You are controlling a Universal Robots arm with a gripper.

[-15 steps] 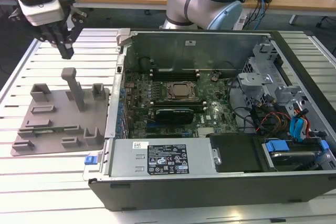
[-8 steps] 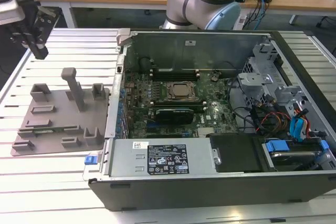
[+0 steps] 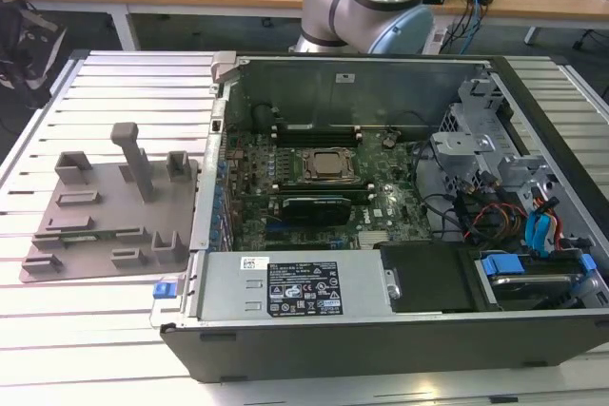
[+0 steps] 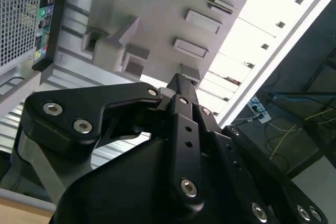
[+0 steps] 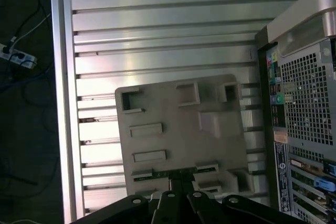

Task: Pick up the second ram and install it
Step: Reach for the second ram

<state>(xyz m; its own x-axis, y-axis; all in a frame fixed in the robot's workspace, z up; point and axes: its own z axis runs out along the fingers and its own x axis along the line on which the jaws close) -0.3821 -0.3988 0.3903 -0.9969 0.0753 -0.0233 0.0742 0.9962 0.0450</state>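
Where the gripper (image 5: 181, 195) hangs: high over the grey fixture plate (image 5: 178, 129). Black fingers (image 5: 169, 205) are pressed together with nothing pinched between them, as far as both wrist views show.
second ram (image 5: 173, 172): thin green stick standing on its long edge in a slot on the plate, at the plate edge under the gripper, tucked between small raised blocks. Not touched yet.
fixture plate: sits on the slatted metal table (image 5: 157, 24), just beside the rear panel of the open pc case (image 5: 304, 103).
pc case: in the exterior view it lies on its side with the lid off and the motherboard (image 3: 249, 173) facing up. The processor socket (image 3: 326, 166) is in the middle, well apart from the stick.
risk 1: imo closed fingers coming down would land on top of the stick instead of around it, and could flex it.
risk 2: those blocks leave little room, so an off-centre pinch probably lifts it crooked or snags it.
risk 3: a tilted stick won't seat in a slot. Also the case wall stands between plate and board, so a low carry could clip it.
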